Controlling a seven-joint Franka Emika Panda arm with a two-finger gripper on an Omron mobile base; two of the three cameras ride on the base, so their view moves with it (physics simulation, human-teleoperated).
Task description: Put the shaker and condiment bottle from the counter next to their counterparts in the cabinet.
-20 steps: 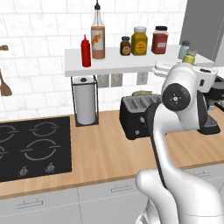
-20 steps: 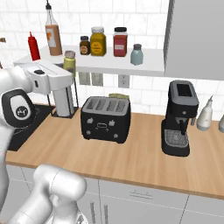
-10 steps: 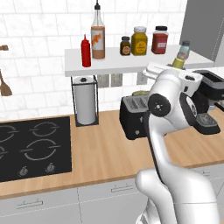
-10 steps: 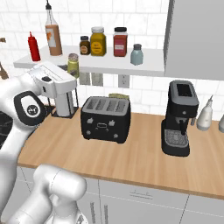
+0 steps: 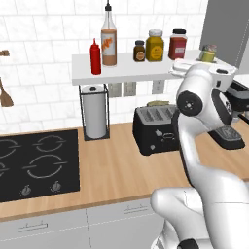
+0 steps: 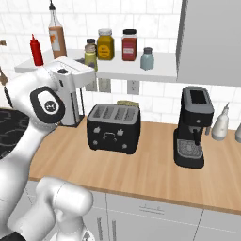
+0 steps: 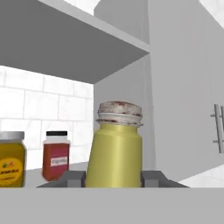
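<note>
Yellow-green shaker is pinched between the gripper fingertips, upright, grey metal top up (long axis vertical). It is held at the level of the cabinet shelf, at the end toward the grey panel; in the left base view the shaker is seen just above the white arm, beside the panel. Its counterpart, the pale blue-grey shaker, is seen standing on the shelf near the panel, right of the red spice jar. That is the relation the next move probably depends on: the counterpart lies ahead of the held shaker, not to one side. Condiment bottle is already placed beside the red squeeze bottle, away from the panel.
</note>
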